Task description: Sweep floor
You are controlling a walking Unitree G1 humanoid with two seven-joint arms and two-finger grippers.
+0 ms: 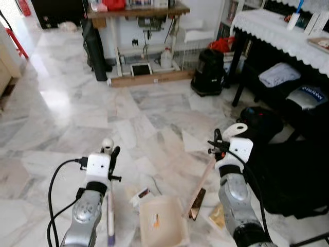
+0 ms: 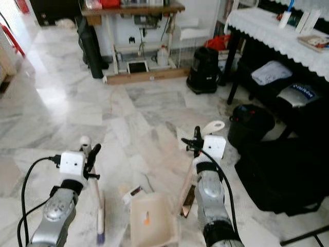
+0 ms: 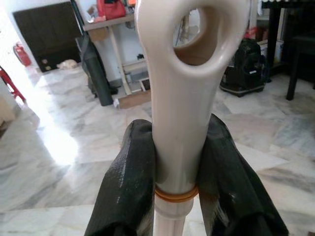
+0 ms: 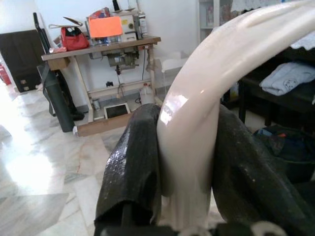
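Observation:
My left gripper [image 1: 112, 154] is shut on a cream handle with a loop end [image 3: 179, 98]. Its shaft [image 1: 110, 211] runs straight down to a purple tip by the floor. My right gripper [image 1: 218, 145] is shut on a curved cream handle [image 4: 197, 93], and its pinkish shaft [image 1: 205, 177] slants down to a beige dustpan [image 1: 162, 221]. The dustpan lies on the marble floor between my arms, just left of a dark piece of litter. A small wrapper [image 1: 141, 194] lies by the pan's far corner, and a yellowish scrap [image 1: 218, 216] lies to its right.
A large black bag [image 1: 295, 175] and a dark bin [image 1: 257, 121] stand close on the right under a lace-covered table [image 1: 280, 31]. Ahead are a black case [image 1: 209, 72], a sewing-machine table [image 1: 139, 13] and a tall dark bag [image 1: 95, 49]. Open marble floor spreads left and ahead.

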